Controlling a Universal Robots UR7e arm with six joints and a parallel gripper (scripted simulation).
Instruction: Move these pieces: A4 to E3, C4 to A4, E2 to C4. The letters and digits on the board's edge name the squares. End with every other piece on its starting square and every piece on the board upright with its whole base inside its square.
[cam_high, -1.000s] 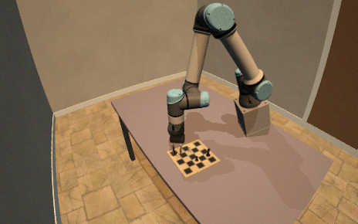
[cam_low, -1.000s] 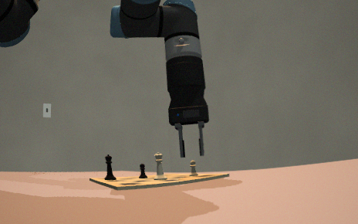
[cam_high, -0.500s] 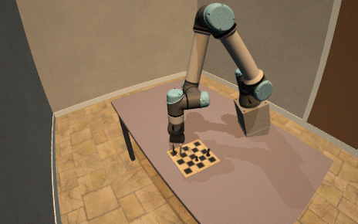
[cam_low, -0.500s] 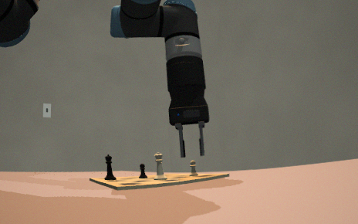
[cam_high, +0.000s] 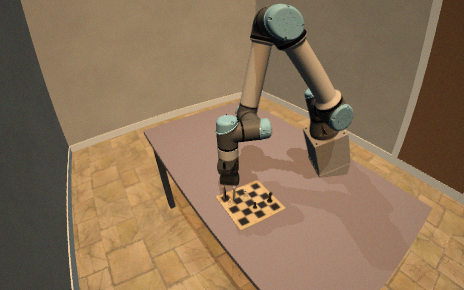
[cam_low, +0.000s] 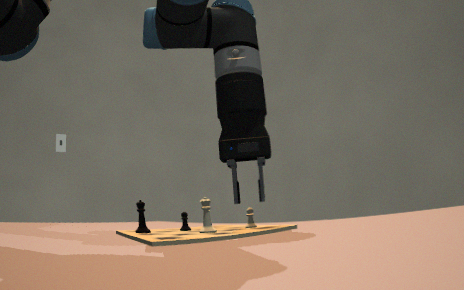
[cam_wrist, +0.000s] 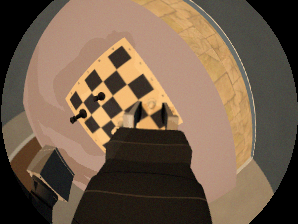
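Note:
A small chessboard (cam_high: 250, 204) lies on the table and also shows in the wrist view (cam_wrist: 116, 90). In the exterior view four pieces stand upright on it: a tall black piece (cam_low: 142, 217), a black pawn (cam_low: 185, 221), a tall white piece (cam_low: 205, 215) and a white pawn (cam_low: 250, 217). My gripper (cam_low: 247, 200) is open and empty. Its fingertips hang just above the white pawn, which shows between the fingers in the wrist view (cam_wrist: 153, 106). In the top view the gripper (cam_high: 229, 195) is over the board's far left corner.
The robot's base pedestal (cam_high: 327, 150) stands on the table behind the board. The table's left edge runs close to the board. A tiled floor lies below.

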